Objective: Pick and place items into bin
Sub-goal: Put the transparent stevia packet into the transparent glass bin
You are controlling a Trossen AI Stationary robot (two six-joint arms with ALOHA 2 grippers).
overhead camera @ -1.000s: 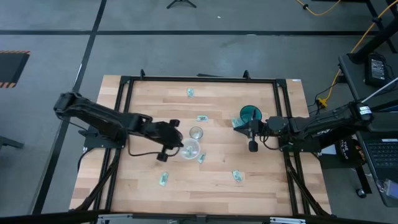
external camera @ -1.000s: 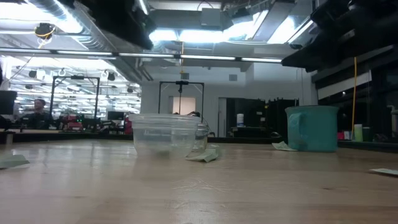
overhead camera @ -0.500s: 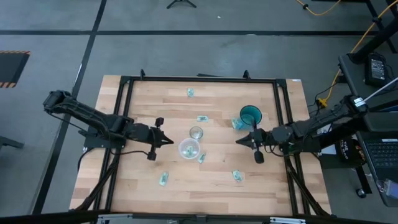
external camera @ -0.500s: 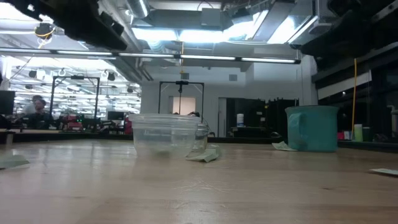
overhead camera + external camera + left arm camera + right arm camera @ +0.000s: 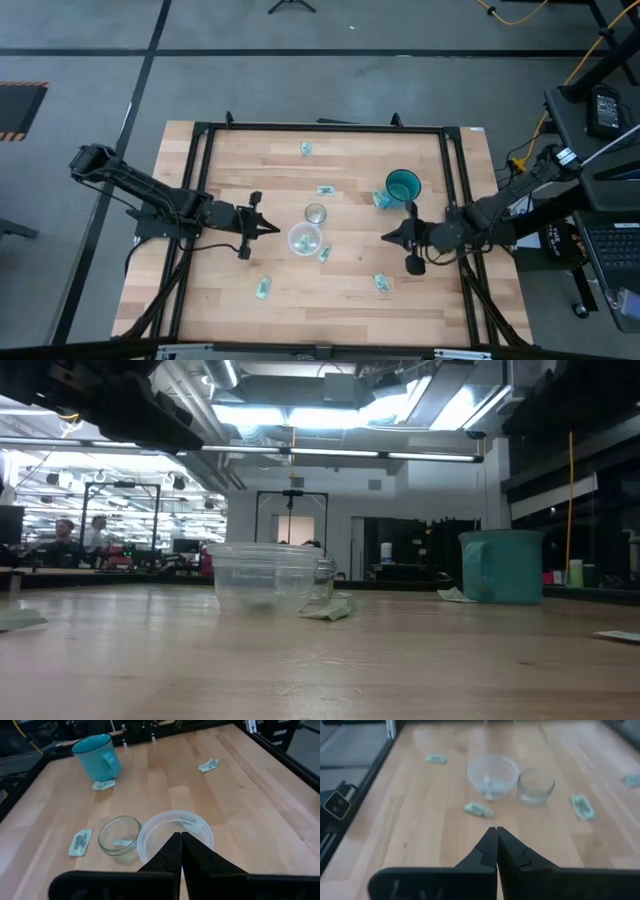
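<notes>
Several small teal-and-white packets lie flat on the wooden table: one (image 5: 306, 149) near the far edge, one (image 5: 325, 190) by a small glass (image 5: 315, 213), one (image 5: 380, 200) against the teal mug (image 5: 403, 185), one (image 5: 324, 254) beside the clear plastic bowl (image 5: 303, 239), and two near the front (image 5: 263, 289) (image 5: 381, 284). My left gripper (image 5: 272, 228) (image 5: 178, 837) is shut, just left of the bowl (image 5: 175, 837). My right gripper (image 5: 385, 238) (image 5: 493, 830) is shut, right of the bowl (image 5: 492, 774) and in front of the mug. Both touch nothing.
A black metal frame (image 5: 200, 180) runs around the tabletop. The mug (image 5: 503, 565) and bowl (image 5: 265, 575) stand upright on the table; the glass (image 5: 119, 839) sits next to the bowl. Bare wood lies along the near edge between the two front packets.
My left gripper has drawn back from over the bowl toward the table's left edge. My right gripper has moved from beside the mug toward the near edge. The packets, bowl, glass and mug have stayed where they were.
</notes>
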